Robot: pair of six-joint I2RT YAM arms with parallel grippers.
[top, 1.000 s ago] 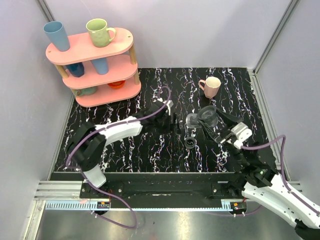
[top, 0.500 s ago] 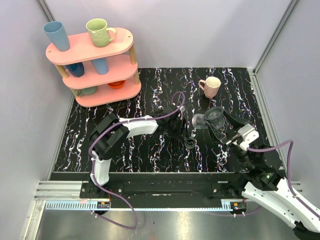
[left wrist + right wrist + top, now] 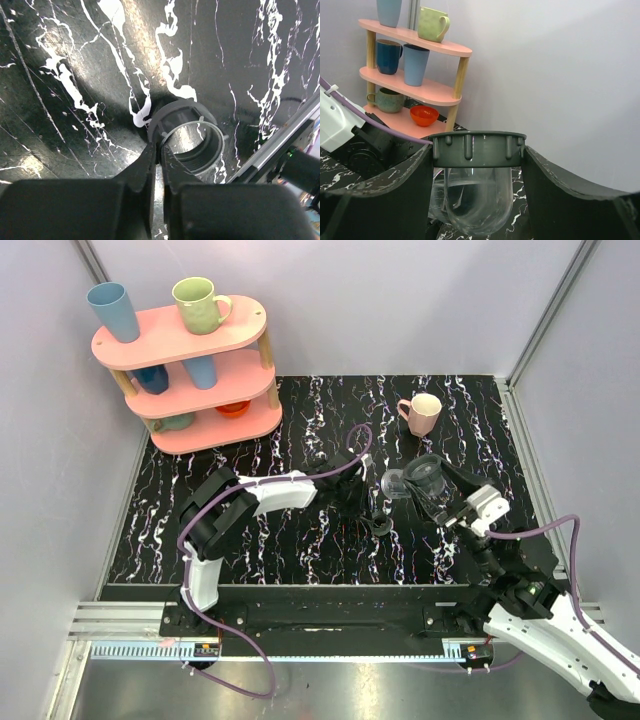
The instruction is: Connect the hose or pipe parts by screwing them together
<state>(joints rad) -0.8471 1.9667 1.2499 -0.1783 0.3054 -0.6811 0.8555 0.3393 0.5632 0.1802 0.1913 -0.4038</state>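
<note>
Currently, nearest the arm bases, the small black ring-shaped plastic fitting (image 3: 172,109) lies flat on the black white-veined worktop (image 3: 300,550) with its threaded bore facing up. The left gripper (image 3: 159,150) has its jaws closed on the near section of the fitting's wall. Judged by that thin wall, the fitting is light and rigid. A pinch on one side may let it tilt or swivel, so it will probably need steadying as the threads engage.

Just beyond, the right gripper (image 3: 477,165) holds the short translucent grey plastic tube (image 3: 470,200) clear of the worktop, jaws clamped across its dark ribbed collar. The collar is the sound hold point: its ribs should resist slip, whereas the clear body looks smooth and thinner.

Only the left wrist view shows the internal threads and the pinch. Only the right wrist view shows the collar ribs. Only the top view shows the two parts apart and not yet aligned.

Farther back stand a pink mug (image 3: 421,412) and a pink three-tier shelf (image 3: 170,340) of cups.
</note>
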